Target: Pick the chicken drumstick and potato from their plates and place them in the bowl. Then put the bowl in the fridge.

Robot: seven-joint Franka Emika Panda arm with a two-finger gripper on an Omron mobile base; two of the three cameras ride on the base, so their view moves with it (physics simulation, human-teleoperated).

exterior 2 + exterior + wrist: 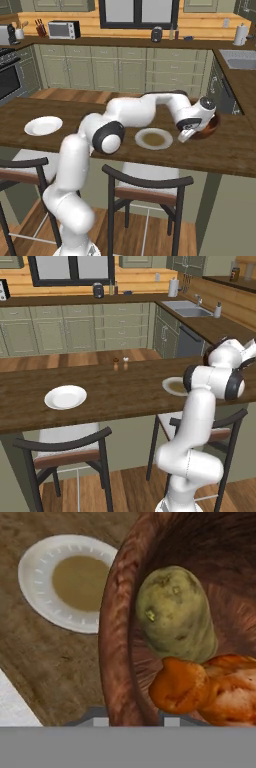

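Counter (100,117) holds bowl (112,647); tool (187,134) straddles its near rim.

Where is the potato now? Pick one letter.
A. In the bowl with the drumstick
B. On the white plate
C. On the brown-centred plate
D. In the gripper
A. The hand view shows the potato lying inside the bowl beside the drumstick, while the brown-centred plate next to the bowl is bare.
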